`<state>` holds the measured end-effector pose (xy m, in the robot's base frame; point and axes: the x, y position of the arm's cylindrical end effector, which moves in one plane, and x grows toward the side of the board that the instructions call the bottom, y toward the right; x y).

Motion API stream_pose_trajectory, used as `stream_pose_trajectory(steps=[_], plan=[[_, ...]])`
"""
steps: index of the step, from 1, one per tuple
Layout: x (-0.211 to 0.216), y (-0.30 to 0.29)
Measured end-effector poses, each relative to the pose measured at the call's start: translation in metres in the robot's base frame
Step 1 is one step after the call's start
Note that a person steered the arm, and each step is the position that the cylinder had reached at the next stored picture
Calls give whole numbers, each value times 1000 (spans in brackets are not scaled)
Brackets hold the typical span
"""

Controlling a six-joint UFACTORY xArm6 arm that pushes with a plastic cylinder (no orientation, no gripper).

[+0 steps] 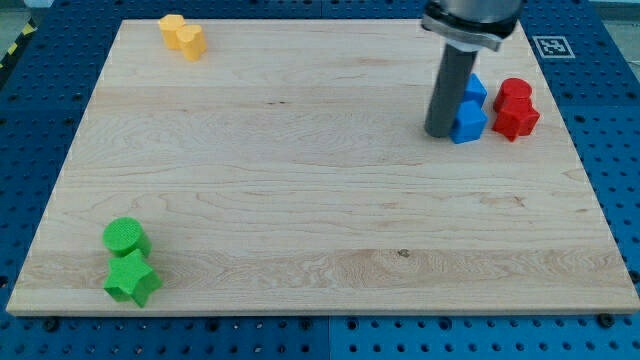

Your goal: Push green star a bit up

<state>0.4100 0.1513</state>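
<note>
The green star (pixel 132 279) lies near the board's bottom left corner. A green cylinder (pixel 125 238) sits just above it, touching it. My tip (pixel 440 133) rests on the board at the view's upper right, far from the green star. It stands right beside the left side of a blue block (pixel 468 121).
A second blue block (pixel 475 88) sits just above the first, partly behind the rod. Two red blocks (pixel 516 108) lie to the right of the blue ones. Two yellow blocks (pixel 182 36) sit near the top left edge of the wooden board (pixel 300 170).
</note>
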Motion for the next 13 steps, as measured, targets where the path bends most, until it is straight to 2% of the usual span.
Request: stream_pose_trajectory(steps=[1, 2, 3, 5, 6, 7, 9, 10, 13], plan=[[0, 19], [0, 1], [0, -67], [4, -269], [18, -372], [51, -433], [171, -446], [207, -442], [208, -438]])
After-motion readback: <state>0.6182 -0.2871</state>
